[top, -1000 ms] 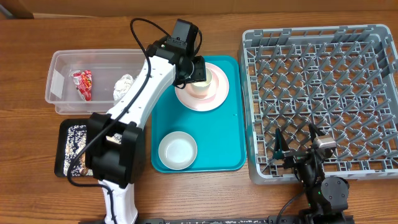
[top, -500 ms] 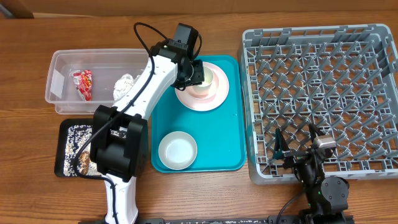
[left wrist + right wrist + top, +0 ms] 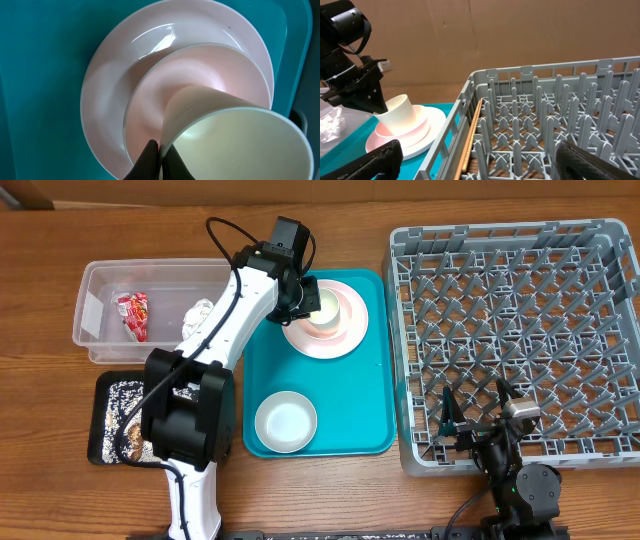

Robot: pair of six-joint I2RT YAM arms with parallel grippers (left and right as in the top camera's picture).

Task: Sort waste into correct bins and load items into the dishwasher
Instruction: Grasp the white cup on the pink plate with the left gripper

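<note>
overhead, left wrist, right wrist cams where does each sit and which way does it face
overhead: above the table, looking straight down at teal tray and dish rack; left arm and right arm show.
left wrist: over the tray, looking down at white cup in pink bowl on plate; left jaws pinch the cup.
right wrist: low at the rack's near edge, facing across it; right jaws open.
shared: all three show cup, bowl, plate.

We see the white cup (image 3: 235,140) tilted inside the pale pink bowl (image 3: 145,105), which is stacked on the plate (image 3: 105,85). The small bowl (image 3: 286,421) sits upright nearby. The red wrapper (image 3: 133,314) and napkin (image 3: 197,315) lie in the clear tub (image 3: 85,320), and the rice (image 3: 122,402) fills the black tray (image 3: 100,420). The grey rack (image 3: 398,360) stands to the right.
</note>
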